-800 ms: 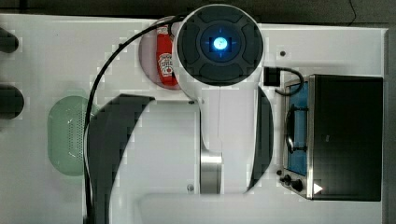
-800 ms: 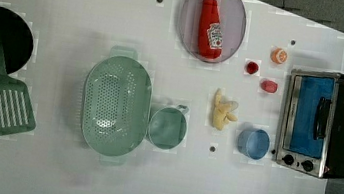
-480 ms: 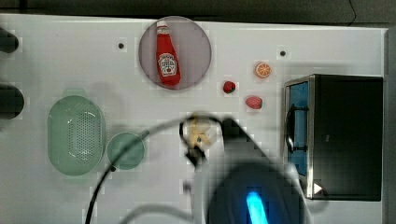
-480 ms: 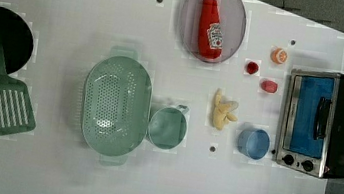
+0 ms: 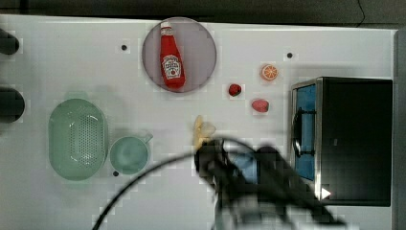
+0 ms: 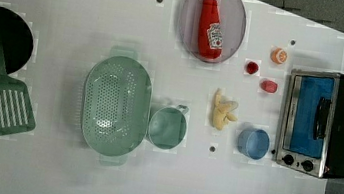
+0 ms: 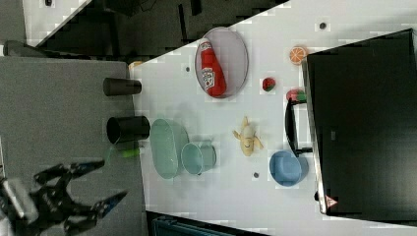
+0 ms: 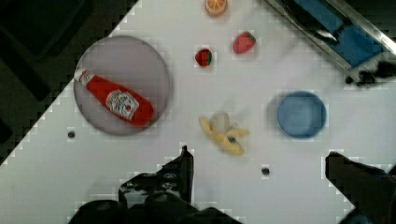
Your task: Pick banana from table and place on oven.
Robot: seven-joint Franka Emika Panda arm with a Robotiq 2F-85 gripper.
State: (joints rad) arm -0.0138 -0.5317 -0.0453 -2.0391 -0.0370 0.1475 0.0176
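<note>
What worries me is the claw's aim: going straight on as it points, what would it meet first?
Probably bare table, by the small hole, just short of the banana. The open claw points down there, nothing in between, though depth is unclear.

We see the small, pale yellow, partly peeled banana (image 6: 222,114) lying flat on the large white tabletop (image 6: 49,171), which bears a few small dark round holes. Its peel flaps splay outward and its curved body runs roughly up and down in the left view. In the wrist view the banana (image 8: 223,135) shows a whitish patch among the yellow peel. The boxy toaster oven (image 6: 325,125), with black top, silver frame, bluish glass door, dark bar handle and black knobs, stands at the left view's right edge of the tabletop, door shut. We find the banana apart from the oven, toward the left view's left.
</note>
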